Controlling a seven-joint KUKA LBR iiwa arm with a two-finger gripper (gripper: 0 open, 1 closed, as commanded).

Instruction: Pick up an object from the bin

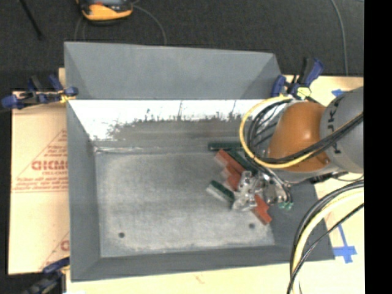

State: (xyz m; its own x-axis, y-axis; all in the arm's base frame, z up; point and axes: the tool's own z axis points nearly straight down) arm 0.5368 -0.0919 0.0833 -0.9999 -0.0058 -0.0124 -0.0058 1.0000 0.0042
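My gripper (pixel 246 196) hangs low over a small cluster of things at the right side of the bin floor. Right under it lie a reddish-brown block (pixel 229 162), a second reddish piece (pixel 263 211) near the right wall, and a small green and grey piece (pixel 219 190) just to its left. A dark green flat piece (pixel 225 146) lies behind them, toward the back wall. The metal fingers reach down among these pieces; whether anything sits between them is hidden.
The arm with its orange cover and yellow cables comes in over the bin's right wall. The cluster lies close to that wall.
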